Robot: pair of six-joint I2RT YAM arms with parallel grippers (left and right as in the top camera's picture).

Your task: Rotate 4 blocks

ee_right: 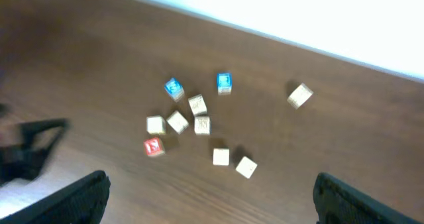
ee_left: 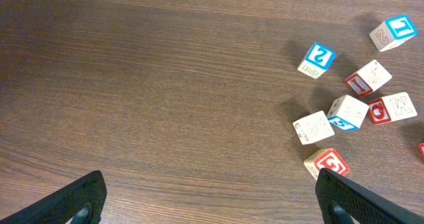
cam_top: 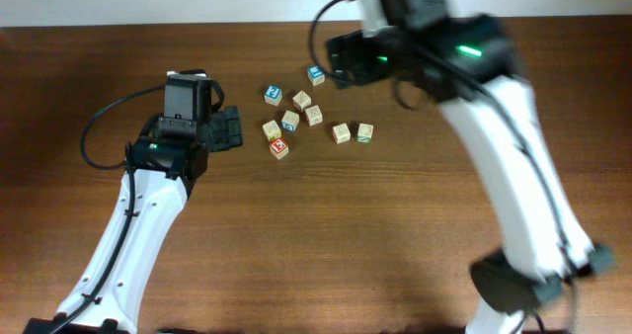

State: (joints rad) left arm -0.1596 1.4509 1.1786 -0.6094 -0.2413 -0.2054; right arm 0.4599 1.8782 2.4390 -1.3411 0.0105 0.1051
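Several small pale-wood blocks lie in a loose cluster at the table's middle. Among them are a red-faced block [cam_top: 279, 148] [ee_left: 326, 163] [ee_right: 154, 147] at the near left, a red-lettered block [cam_top: 314, 115] [ee_left: 392, 109], a pale one [cam_top: 341, 132] and a green-faced one [cam_top: 364, 132]. My left gripper [cam_top: 232, 128] [ee_left: 212, 204] is open just left of the cluster, its fingers well above the table, nothing between its jaws. My right gripper [cam_top: 336, 62] [ee_right: 212, 204] hangs open high over the cluster's far side, blurred, and holds nothing.
Blue-faced cubes [cam_top: 274, 95] [cam_top: 316, 75] [ee_left: 317, 58] [ee_left: 393, 33] lie at the cluster's far side. One more pale cube [ee_right: 300, 95] sits apart from the rest. The table's far edge [cam_top: 118, 23] meets a white surface. The right arm [cam_top: 523, 176] stretches over the table's right side.
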